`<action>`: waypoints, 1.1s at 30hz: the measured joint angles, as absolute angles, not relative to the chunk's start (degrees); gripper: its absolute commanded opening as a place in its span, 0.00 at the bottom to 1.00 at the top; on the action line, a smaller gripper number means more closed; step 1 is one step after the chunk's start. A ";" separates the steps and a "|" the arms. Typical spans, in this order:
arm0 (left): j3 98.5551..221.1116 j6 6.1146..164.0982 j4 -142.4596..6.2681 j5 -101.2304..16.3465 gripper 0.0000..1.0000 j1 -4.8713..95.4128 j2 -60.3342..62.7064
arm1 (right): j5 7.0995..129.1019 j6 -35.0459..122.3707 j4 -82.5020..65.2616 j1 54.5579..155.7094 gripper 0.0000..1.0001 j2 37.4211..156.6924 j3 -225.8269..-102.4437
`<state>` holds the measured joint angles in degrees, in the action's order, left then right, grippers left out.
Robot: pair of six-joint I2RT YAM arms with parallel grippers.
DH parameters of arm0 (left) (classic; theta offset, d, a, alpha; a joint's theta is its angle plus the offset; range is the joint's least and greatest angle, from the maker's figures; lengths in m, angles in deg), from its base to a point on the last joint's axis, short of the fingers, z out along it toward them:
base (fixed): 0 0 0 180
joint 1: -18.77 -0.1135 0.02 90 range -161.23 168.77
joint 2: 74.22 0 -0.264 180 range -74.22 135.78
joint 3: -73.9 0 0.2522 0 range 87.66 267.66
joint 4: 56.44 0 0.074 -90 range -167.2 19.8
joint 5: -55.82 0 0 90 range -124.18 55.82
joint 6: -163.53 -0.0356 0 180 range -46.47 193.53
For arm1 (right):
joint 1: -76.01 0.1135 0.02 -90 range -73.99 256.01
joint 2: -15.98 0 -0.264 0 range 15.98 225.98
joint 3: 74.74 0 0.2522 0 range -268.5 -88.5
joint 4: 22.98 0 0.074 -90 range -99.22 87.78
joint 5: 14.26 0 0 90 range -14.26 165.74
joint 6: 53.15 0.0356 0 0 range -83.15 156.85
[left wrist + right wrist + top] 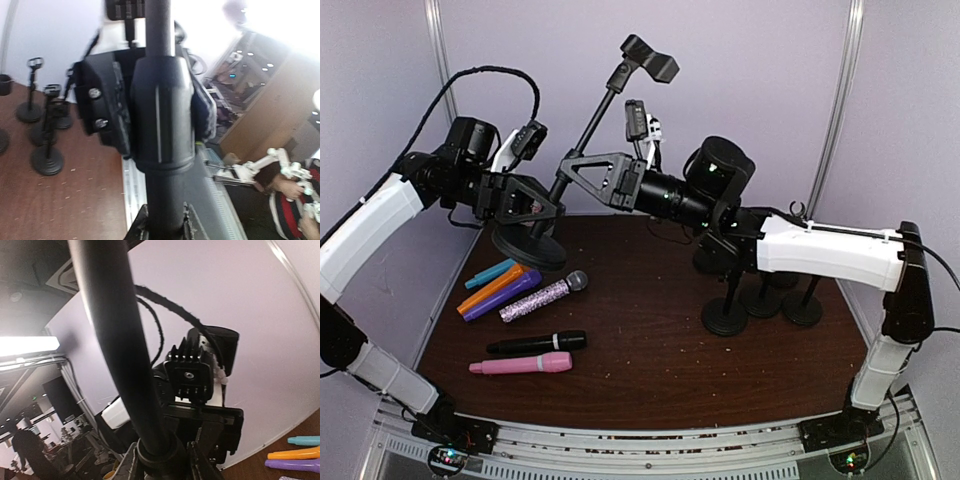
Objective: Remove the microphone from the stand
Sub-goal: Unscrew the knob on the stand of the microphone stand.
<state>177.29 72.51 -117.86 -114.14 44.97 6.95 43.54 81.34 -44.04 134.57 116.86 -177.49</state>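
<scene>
A black microphone stand [592, 122] is tilted and lifted, its round base [528, 248] high above the table's back left. Its clip [651, 58] at the top holds no microphone. My left gripper [548, 208] is shut on the pole low down near the base; in the left wrist view the thick pole collar [161, 125] fills the frame above the gripper [162, 222]. My right gripper [567, 168] is shut on the pole just above; the right wrist view shows the pole [114, 340] running up from the gripper [162, 457].
Several microphones lie on the table's left: glittery purple [542, 298], black [536, 343], pink [522, 364], purple [502, 295], orange [490, 288], teal [488, 273]. Other black stands [725, 315] stand at the right under my right arm; they also show in the left wrist view [47, 160].
</scene>
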 measured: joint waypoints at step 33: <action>177.29 70.67 -114.82 -90.82 0.00 45.45 6.79 | 68.76 72.55 -10.21 138.22 0.61 111.57 -183.11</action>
<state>177.29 70.67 -114.82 -90.82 45.45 6.79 68.76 72.55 -10.21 138.22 111.57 -183.11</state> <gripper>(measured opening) 0.166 0.636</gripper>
